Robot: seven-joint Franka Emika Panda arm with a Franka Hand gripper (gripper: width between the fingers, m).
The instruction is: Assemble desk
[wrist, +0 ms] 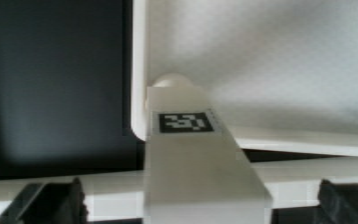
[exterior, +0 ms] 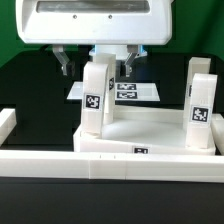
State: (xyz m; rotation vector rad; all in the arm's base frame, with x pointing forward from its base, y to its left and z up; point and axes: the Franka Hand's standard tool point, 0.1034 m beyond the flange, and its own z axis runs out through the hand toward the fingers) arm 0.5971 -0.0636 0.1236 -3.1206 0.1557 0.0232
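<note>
White plastic rectangular tray-like desk top (exterior: 150, 135) lying flat on black surface (exterior: 30, 85), pressed against long low white border rail (exterior: 60, 163) at front. Two short square white legs with black-and-white tags standing upright in top's corners: one leg (exterior: 95, 100) toward exterior view's left, other leg (exterior: 200, 100) at exterior view's right. In wrist view, left leg (wrist: 194, 150) seen from above, tag facing camera, tray rim (wrist: 300, 145) beside it. Boxy white end effector (exterior: 97, 62) hovering directly over left leg, released, fingers (exterior: 64, 64) spread wide either side of leg's upper end, not touching. Flat white marker board (exterior: 125, 92) behind desk.
</note>
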